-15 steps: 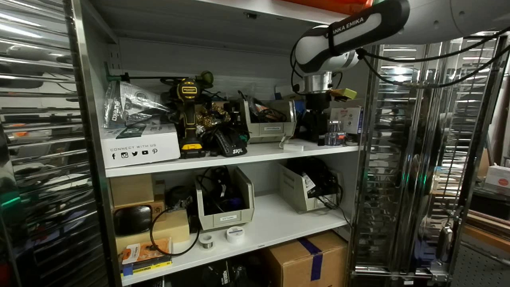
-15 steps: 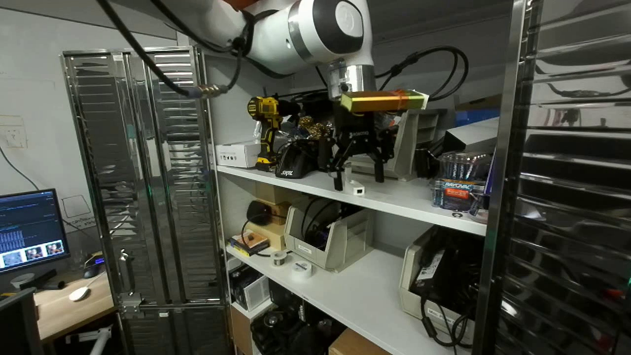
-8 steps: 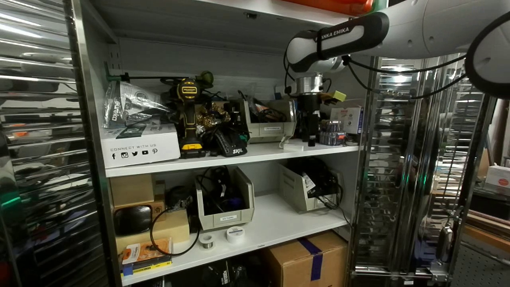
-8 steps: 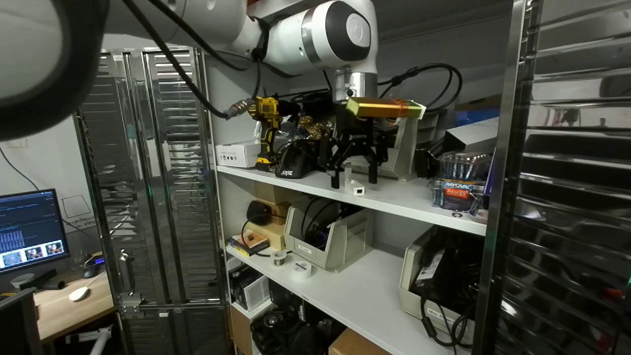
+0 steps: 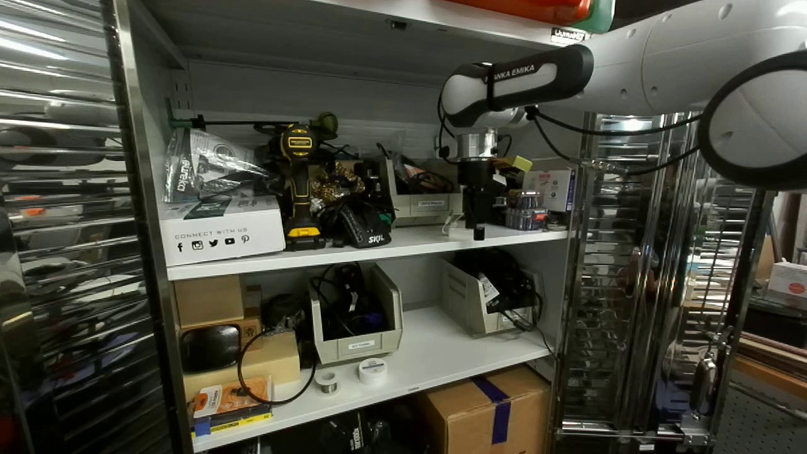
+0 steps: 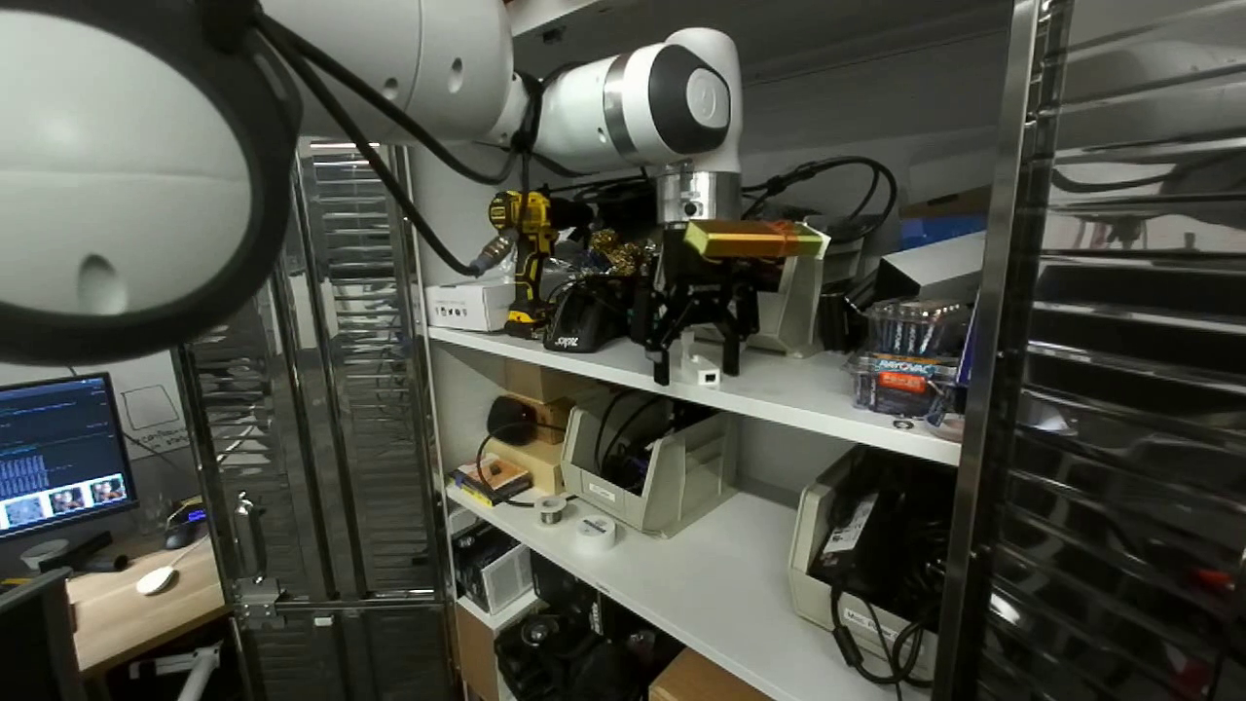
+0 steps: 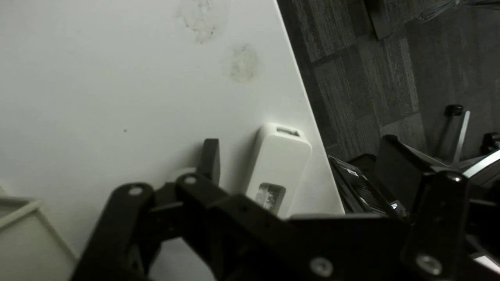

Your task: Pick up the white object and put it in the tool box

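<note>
The white object [image 6: 705,373] is a small block with a slot in its end and an upright part behind. It lies near the upper shelf's front edge and also shows in an exterior view [image 5: 458,233] and the wrist view [image 7: 282,160]. My gripper [image 6: 697,366] is open and points down over it, one finger on each side, not touching it in the wrist view [image 7: 304,166]. One finger is beyond the shelf edge there. The grey bin [image 5: 430,205] with tools and cables, likely the tool box, stands behind; its wall shows in the wrist view [image 7: 27,242].
A battery pack [image 6: 900,375] stands right of the gripper in an exterior view. A yellow drill [image 6: 527,263] and a black SKIL item [image 6: 582,316] stand on its left. Two more grey bins [image 5: 359,347] [image 5: 463,296] are on the shelf below. Metal doors flank the cabinet.
The arm has come down and toward the white object. The fingers now stand lower, on either side of it. The white object has not moved.
</note>
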### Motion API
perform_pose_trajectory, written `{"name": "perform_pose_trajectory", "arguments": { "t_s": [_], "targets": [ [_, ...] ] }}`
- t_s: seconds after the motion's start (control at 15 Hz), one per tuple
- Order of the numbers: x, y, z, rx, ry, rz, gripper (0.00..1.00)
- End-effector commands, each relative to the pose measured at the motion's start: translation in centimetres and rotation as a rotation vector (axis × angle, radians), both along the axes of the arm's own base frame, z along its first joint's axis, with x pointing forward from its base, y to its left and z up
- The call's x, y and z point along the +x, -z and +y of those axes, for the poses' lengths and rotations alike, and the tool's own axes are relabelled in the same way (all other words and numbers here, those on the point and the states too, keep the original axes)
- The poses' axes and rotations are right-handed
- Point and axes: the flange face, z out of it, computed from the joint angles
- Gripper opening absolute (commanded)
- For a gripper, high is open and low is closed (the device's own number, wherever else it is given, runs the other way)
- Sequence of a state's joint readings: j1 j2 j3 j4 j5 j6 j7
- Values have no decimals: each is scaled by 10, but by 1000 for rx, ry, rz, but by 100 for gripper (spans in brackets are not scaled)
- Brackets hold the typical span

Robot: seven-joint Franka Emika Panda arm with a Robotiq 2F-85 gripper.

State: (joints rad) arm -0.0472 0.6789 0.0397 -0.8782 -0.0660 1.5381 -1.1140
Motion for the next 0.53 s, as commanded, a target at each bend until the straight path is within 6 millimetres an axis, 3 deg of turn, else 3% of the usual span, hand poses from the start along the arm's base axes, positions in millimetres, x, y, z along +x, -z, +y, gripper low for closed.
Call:
{"name": "perform_pose_trajectory", "arguments": {
  "t_s": [0.0, 0.07, 0.13, 0.47],
  "targets": [
    [9, -1, 5, 24, -17, -19, 89],
    [8, -4, 6, 27, -22, -24, 73],
    [7, -7, 7, 29, -30, -26, 71],
    [5, -15, 11, 34, -61, -35, 31]
  ]
}}
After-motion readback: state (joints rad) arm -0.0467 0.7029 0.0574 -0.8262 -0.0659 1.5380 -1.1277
